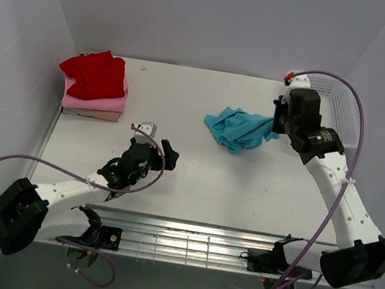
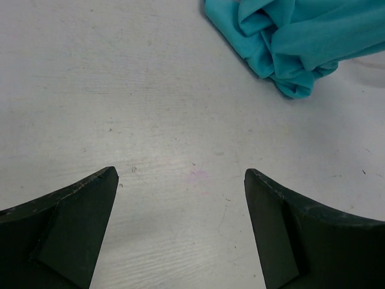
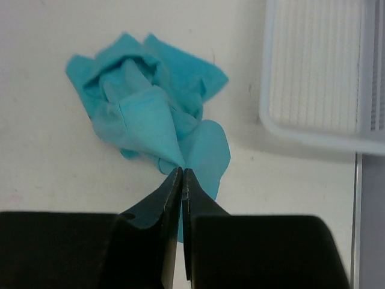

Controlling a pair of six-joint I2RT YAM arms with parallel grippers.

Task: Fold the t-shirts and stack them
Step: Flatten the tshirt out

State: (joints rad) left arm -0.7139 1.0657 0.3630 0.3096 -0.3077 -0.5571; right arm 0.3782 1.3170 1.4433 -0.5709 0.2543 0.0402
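A crumpled teal t-shirt (image 1: 239, 128) lies at the middle right of the table; it also shows in the right wrist view (image 3: 147, 114) and at the top right of the left wrist view (image 2: 295, 36). My right gripper (image 1: 277, 126) is shut on the shirt's right edge (image 3: 181, 170), the cloth pulled up to a peak at its tips. A folded stack sits at the back left: red t-shirt (image 1: 95, 74) on top, pink (image 1: 96, 104) under it, beige (image 1: 91, 113) at the bottom. My left gripper (image 1: 165, 153) is open and empty over bare table (image 2: 180, 174), left of the teal shirt.
A white mesh basket (image 1: 344, 110) stands at the back right, just behind the right gripper; its corner shows in the right wrist view (image 3: 319, 72). A metal rail (image 1: 184, 242) runs along the near table edge between the arm bases.
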